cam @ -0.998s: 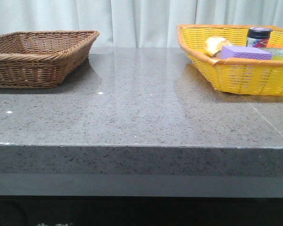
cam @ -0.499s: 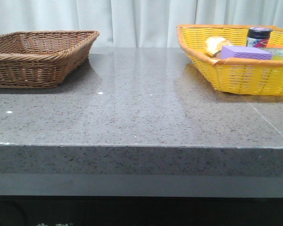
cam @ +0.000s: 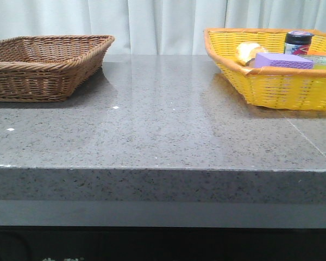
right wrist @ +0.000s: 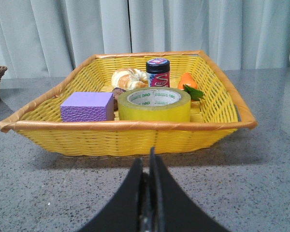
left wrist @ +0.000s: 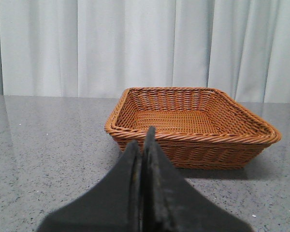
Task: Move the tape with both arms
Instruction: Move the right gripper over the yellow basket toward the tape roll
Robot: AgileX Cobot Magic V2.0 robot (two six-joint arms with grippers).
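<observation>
The tape [right wrist: 154, 104], a wide yellow roll with a pale core, lies flat inside the yellow basket [right wrist: 130, 131], between a purple block [right wrist: 87, 107] and the basket's right wall. My right gripper [right wrist: 146, 160] hovers low over the grey counter just in front of that basket, fingers pressed together and empty. In the left wrist view my left gripper [left wrist: 142, 139] is shut too, holding nothing, a short way in front of the brown wicker basket [left wrist: 193, 137]. Neither arm shows in the front view.
The yellow basket [cam: 271, 87] also holds a dark-lidded jar [right wrist: 157, 73], a bread roll [right wrist: 129, 78] and an orange fruit [right wrist: 188, 80]. The brown basket [cam: 43, 68] at the far left has nothing in it. Grey stone counter [cam: 163, 125] lies between them; curtains hang behind.
</observation>
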